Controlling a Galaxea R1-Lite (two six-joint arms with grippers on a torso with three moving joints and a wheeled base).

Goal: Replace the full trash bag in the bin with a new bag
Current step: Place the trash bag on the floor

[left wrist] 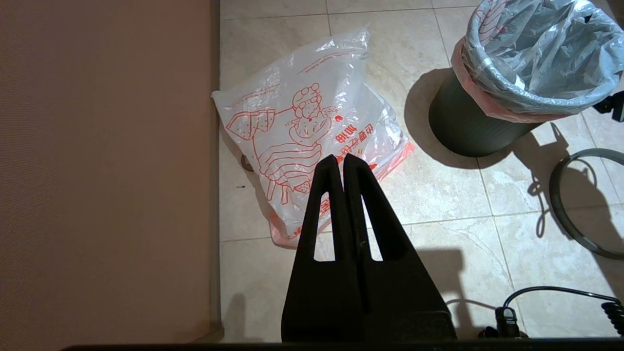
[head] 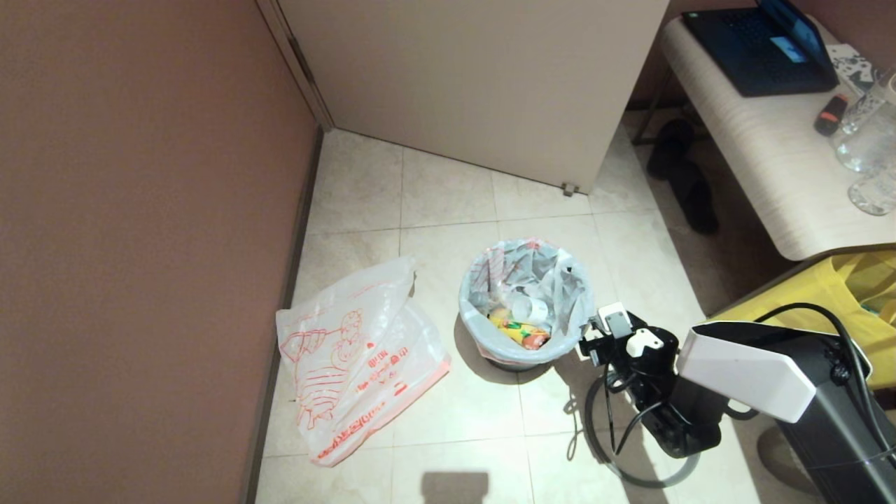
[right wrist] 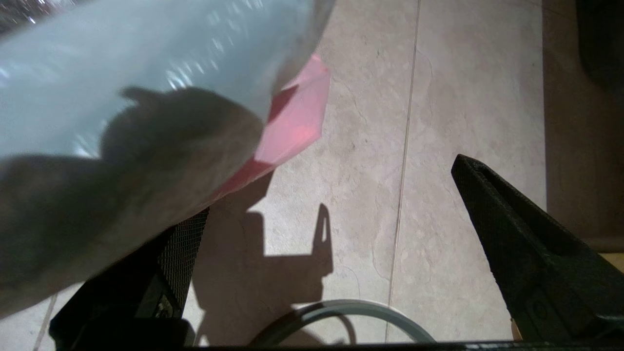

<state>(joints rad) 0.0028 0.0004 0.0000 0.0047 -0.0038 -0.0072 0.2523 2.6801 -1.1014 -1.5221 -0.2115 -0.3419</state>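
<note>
The bin (head: pixel 521 360) stands on the tiled floor (head: pixel 448 196) out in the open, between the brown wall (head: pixel 140 245) and the table (head: pixel 763 161). The full trash bag (head: pixel 526 294) lines it, its mouth folded out over the top. Only the head view looks down into it, showing a white cup (head: pixel 530 309) and a yellow-orange packet (head: pixel 516 331). The left wrist view instead shows the bin's dark side wall (left wrist: pixel 463 124) and the bag's pink band (left wrist: pixel 480 100) hanging below the folded edge, which the head view hides.

The new bag (head: pixel 357 364) lies flat on the floor against the foot of the wall, beside the bin but apart from it. Its long axis runs from the pink-banded end, nearer the robot, to a peaked corner pointing away towards the door (head: pixel 476 77). The left wrist view shows its red cartoon figure (left wrist: pixel 297 141) far more clearly.

The right gripper (head: pixel 595 334) sits at the bin's rim on the side towards the table, fingers spread wide; in the right wrist view one finger (right wrist: pixel 516 234) stands clear over the floor while the other is partly under the bag's folded plastic (right wrist: pixel 146 87). The grey hoop (head: pixel 630 462) lies on the floor beneath the right arm.

The left gripper (left wrist: pixel 338 163) appears only in its own wrist view, held above the new bag with its fingers pressed together on nothing.
</note>
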